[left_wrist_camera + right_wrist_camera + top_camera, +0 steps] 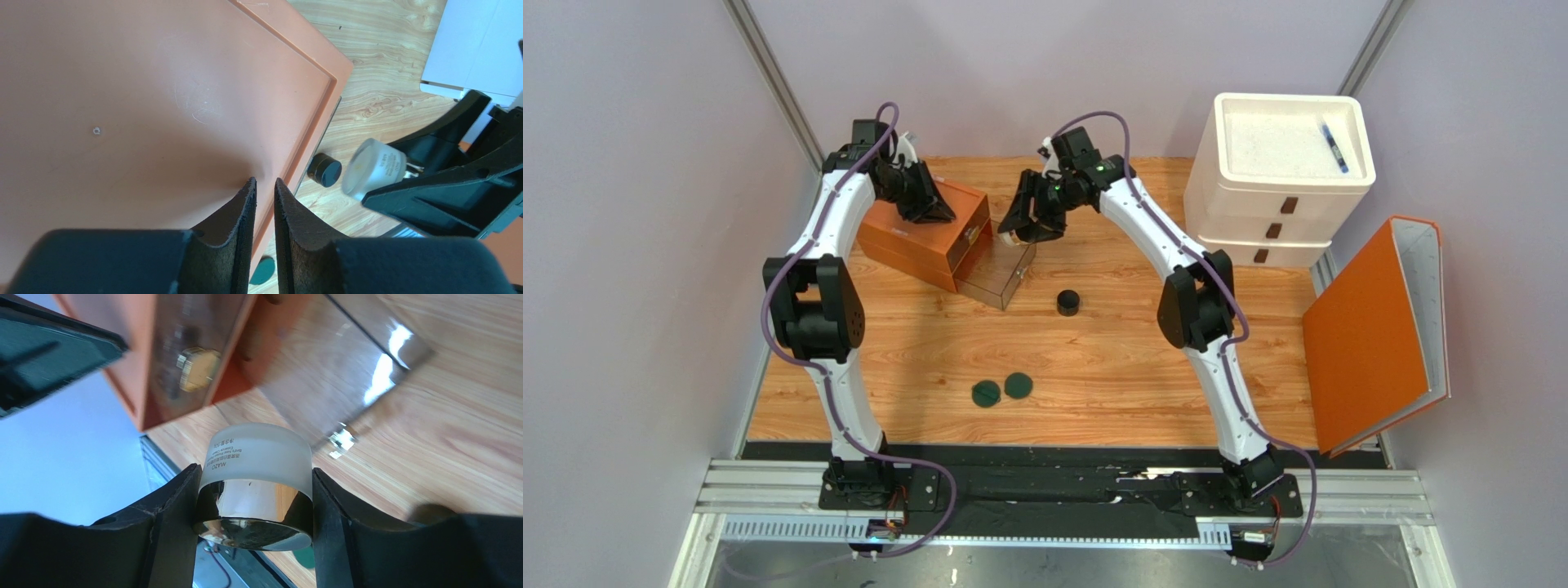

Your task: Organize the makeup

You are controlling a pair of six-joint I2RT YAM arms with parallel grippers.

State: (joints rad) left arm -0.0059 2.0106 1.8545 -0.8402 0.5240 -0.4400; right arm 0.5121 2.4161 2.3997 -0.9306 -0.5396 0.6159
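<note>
Two dark-green discs (986,395) and a black cap (1068,301) are lying on the table (1112,368) in the top view, the right gripper (1032,223) being held above the orange box's (913,239) open drawer (997,277). At the left wrist, the left gripper (265,190) is being held over the box top, narrowed to an empty slit. At the right wrist, a round jar (258,456) is being clamped by the right gripper.

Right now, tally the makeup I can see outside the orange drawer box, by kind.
frosted jar, held in the right claw: 1
black round cap: 1
dark-green discs: 2
Total: 4
Inside the orange drawer box: too blurred to count.
</note>
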